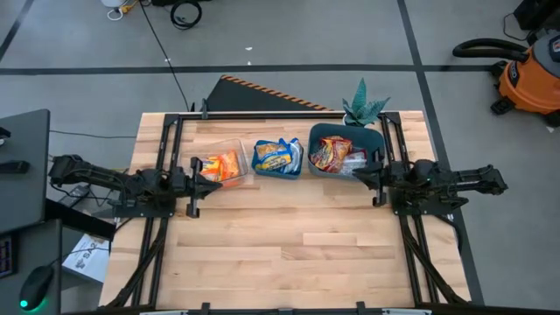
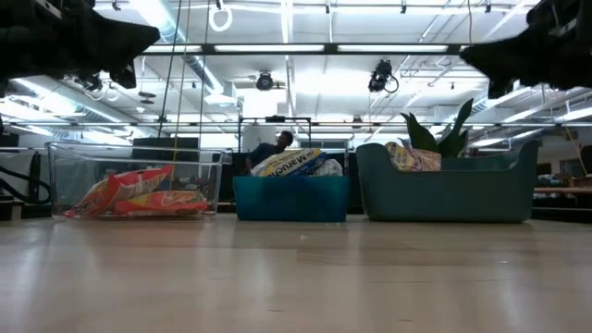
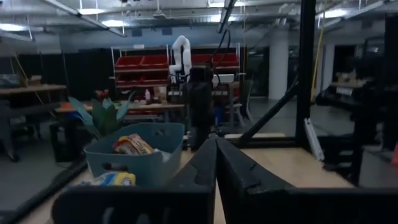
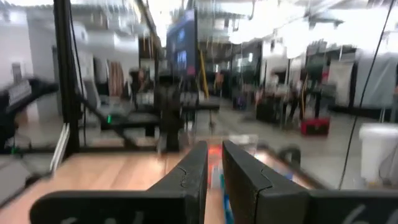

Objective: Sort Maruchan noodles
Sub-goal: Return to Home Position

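The left arm (image 1: pixel 114 179) lies folded low and level behind the left gripper (image 1: pixel 211 182), whose fingers (image 3: pixel 200 167) are pressed together. Facing it, the right arm (image 1: pixel 455 182) lies likewise behind the right gripper (image 1: pixel 359 172), its fingers (image 4: pixel 193 169) a sliver apart.

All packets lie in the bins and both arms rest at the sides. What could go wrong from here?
The blue packets are heaped above the rim of the blue bin; a bump might tip the top one out.
The right gripper sits near the teal bin, and the left gripper near the clear bin; a careless next move could push either bin.
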{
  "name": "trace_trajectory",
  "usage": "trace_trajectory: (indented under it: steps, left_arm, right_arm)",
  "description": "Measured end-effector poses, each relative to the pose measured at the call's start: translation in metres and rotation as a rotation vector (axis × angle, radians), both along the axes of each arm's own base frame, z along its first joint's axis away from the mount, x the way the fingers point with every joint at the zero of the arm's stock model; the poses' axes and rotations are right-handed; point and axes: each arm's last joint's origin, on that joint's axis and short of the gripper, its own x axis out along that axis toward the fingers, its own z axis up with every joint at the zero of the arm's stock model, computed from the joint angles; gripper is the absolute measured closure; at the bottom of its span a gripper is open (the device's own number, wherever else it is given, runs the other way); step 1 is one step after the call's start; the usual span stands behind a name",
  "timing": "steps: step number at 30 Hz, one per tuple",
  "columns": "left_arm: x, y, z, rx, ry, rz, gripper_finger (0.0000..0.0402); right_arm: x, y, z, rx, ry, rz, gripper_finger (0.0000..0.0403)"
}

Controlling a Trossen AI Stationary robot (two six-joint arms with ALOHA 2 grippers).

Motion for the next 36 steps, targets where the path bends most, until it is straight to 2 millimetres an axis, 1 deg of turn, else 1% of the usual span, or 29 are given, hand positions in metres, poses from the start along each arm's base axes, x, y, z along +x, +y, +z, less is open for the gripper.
trace_trajectory:
  steps: [3,6,36]
  left_arm:
    - [0.0000,0.0001,0.0001,-0.047,-0.004,-0.009,0.0386]
    - [0.0001,0.0000,-0.0001,-0.055,-0.003,-0.011,0.0386]
    - [0.0000,0.0001,-0.0002,-0.055,-0.004,-0.011,0.0384]
  right_arm:
    - [0.0017,0.0001,-0.0084,0.010,0.087,0.002,0.0348]
    - [0.0022,0.0001,-0.0118,0.007,0.123,0.002,0.0348]
    - [0.0021,0.0001,-0.0114,0.008,0.118,0.002,0.0348]
